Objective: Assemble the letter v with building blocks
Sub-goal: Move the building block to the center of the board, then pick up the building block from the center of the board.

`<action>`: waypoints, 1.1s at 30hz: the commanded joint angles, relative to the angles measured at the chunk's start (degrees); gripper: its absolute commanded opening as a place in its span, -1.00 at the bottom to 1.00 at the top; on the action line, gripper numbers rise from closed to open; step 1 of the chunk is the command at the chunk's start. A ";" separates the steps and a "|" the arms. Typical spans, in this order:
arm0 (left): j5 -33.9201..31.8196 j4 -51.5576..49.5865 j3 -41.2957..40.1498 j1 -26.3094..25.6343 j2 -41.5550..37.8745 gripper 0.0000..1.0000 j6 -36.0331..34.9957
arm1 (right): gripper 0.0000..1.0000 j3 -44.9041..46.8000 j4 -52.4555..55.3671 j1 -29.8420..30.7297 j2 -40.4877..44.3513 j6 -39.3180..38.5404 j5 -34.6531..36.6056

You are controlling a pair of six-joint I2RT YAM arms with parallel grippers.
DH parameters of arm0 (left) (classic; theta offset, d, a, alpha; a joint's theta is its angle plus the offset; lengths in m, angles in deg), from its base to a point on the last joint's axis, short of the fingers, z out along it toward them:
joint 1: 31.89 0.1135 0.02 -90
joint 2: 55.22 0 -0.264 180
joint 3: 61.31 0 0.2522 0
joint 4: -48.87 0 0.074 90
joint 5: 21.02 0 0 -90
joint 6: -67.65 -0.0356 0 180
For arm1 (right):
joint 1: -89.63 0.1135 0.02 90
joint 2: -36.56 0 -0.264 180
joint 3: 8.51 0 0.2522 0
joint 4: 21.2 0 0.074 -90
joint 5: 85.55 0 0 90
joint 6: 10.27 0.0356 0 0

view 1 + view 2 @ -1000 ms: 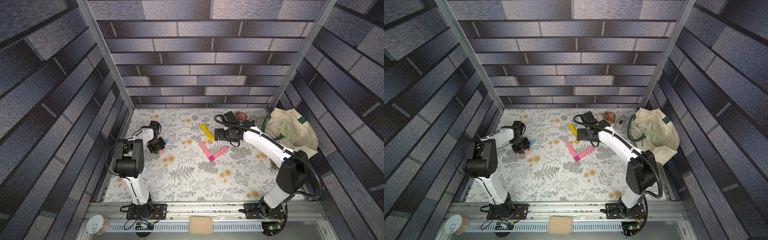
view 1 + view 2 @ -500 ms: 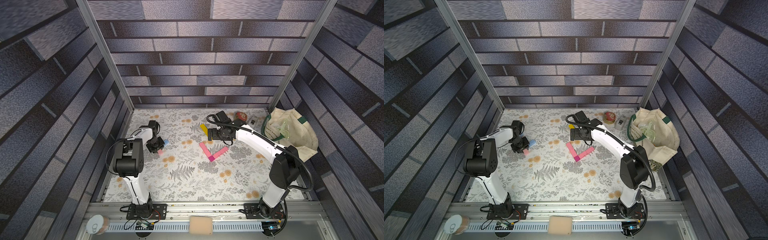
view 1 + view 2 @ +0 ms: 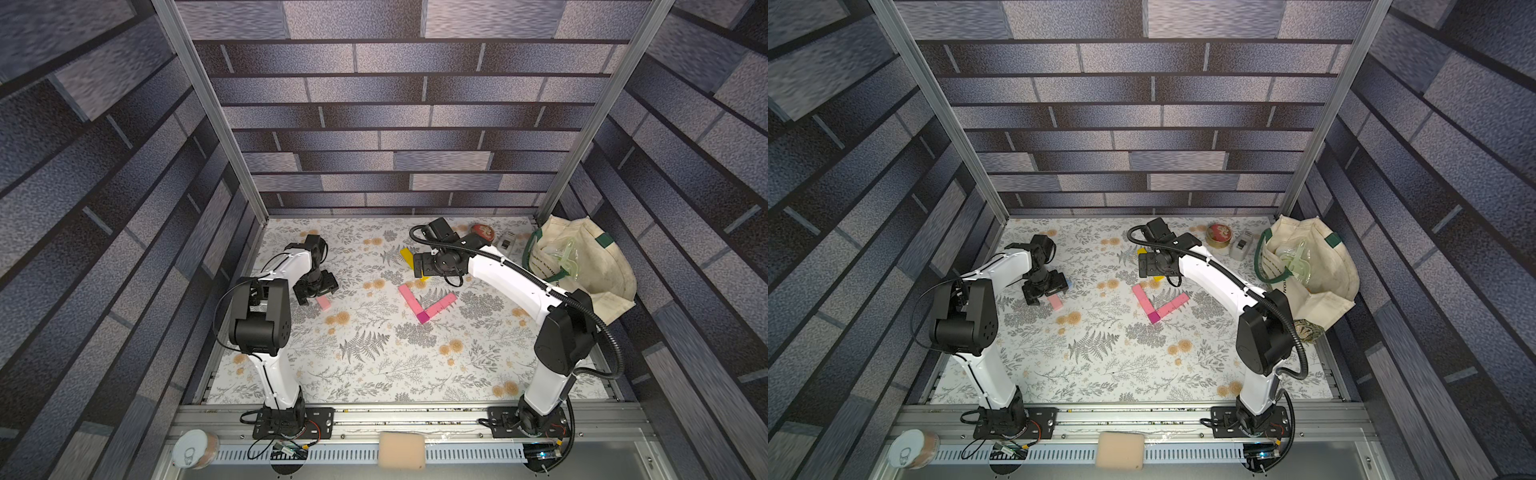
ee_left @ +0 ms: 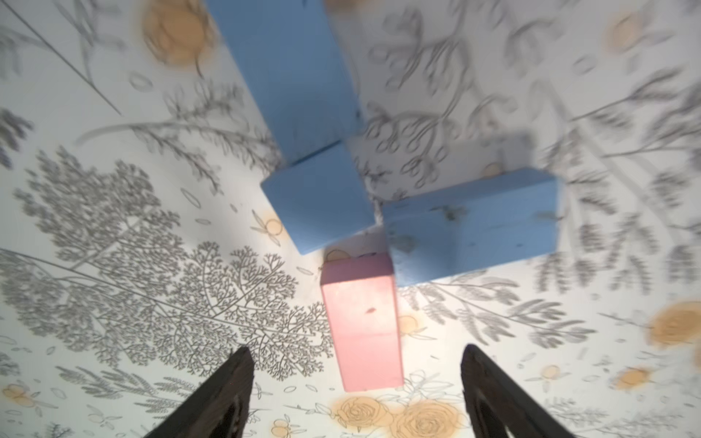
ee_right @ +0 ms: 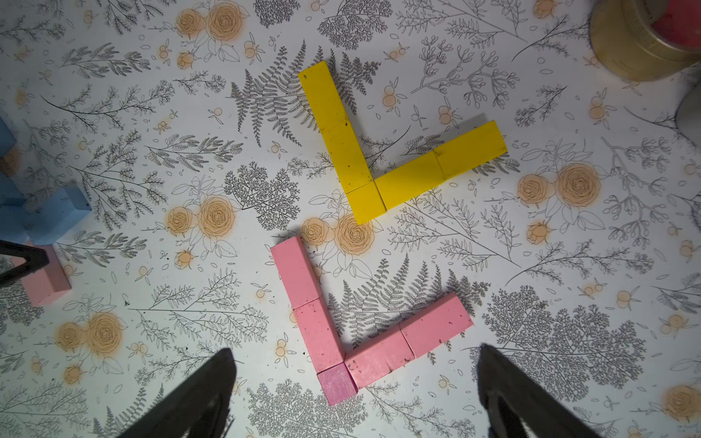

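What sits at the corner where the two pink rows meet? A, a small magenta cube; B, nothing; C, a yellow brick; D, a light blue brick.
A: the right wrist view shows the magenta cube closing the corner between the two rows of pink bricks.

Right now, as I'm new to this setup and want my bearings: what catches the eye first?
A pink V of blocks lies flat in the middle of the table, with a yellow V just behind it, toward the back wall. Off to the side, the left gripper hovers open over a loose pink block beside some blue blocks.
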 commanded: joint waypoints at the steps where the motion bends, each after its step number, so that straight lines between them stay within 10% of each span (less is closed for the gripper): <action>1: -1.35 -5.31 9.18 -0.86 1.81 0.67 -6.69 | 0.99 -1.81 2.36 0.11 -0.89 -0.97 1.56; 10: -0.67 -10.26 21.29 -3.14 14.21 0.49 -12.59 | 0.99 -0.07 2.83 -0.23 0.41 -1.11 3.53; 33: -2.01 -9.02 21.50 -2.22 20.22 0.44 -13.25 | 0.99 5.07 1.62 -0.87 4.22 0.04 4.59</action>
